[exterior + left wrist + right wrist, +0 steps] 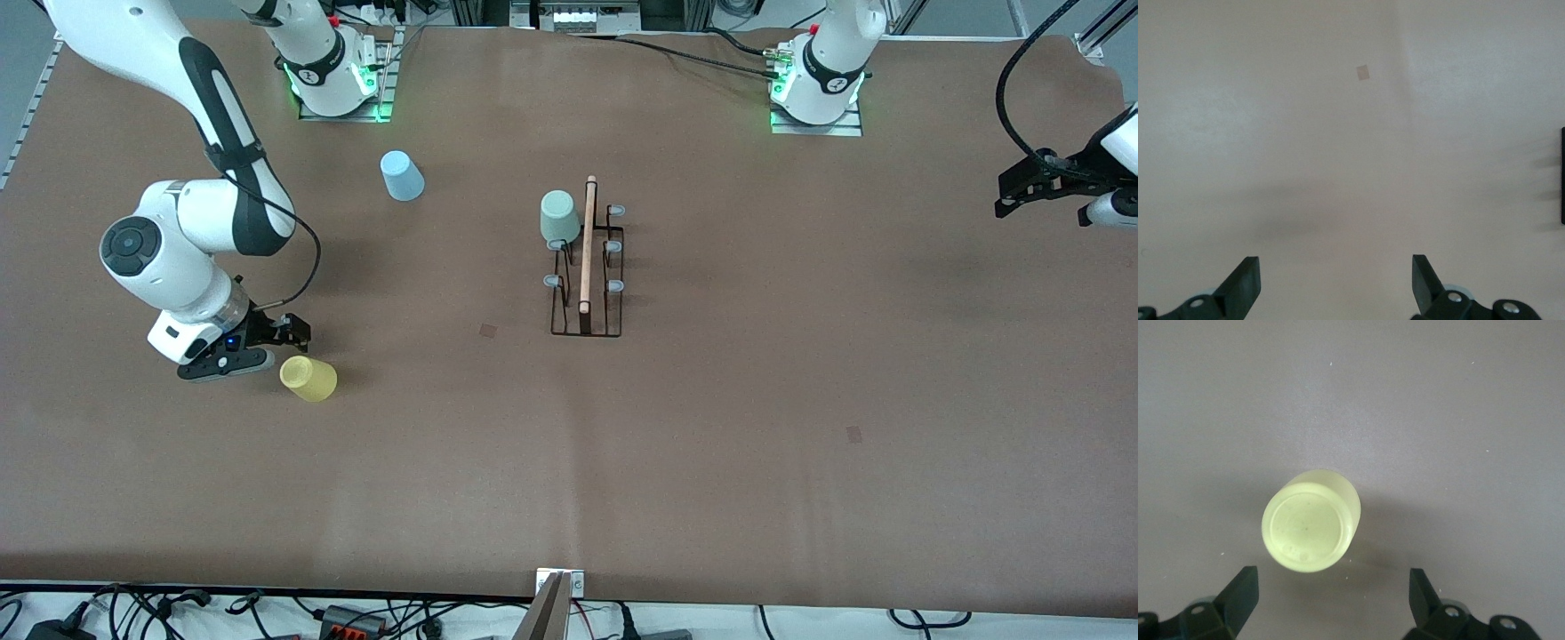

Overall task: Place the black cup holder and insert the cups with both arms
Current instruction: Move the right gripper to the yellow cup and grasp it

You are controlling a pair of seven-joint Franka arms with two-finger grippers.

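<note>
With the mint cup (560, 216) racked, my wide-open, empty right gripper (267, 342) hovers beside the yellow cup (308, 379), needing to straddle it, while the left gripper (1022, 188) waits open and empty.

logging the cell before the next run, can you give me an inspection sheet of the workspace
surface: brown table cover, two small darker patches.
job's things: black cup holder upright mid-table; mint cup upside down on a peg; blue cup upside down near the right arm's base; yellow cup toward the right arm's end.
clutter: nothing seen.
grippers: right tool open, low beside the yellow cup; left tool open, waiting over the left arm's end.
cables: black cable near the left base; loose leads along the front edge.
surroundings: metal frame by the bases.
</note>
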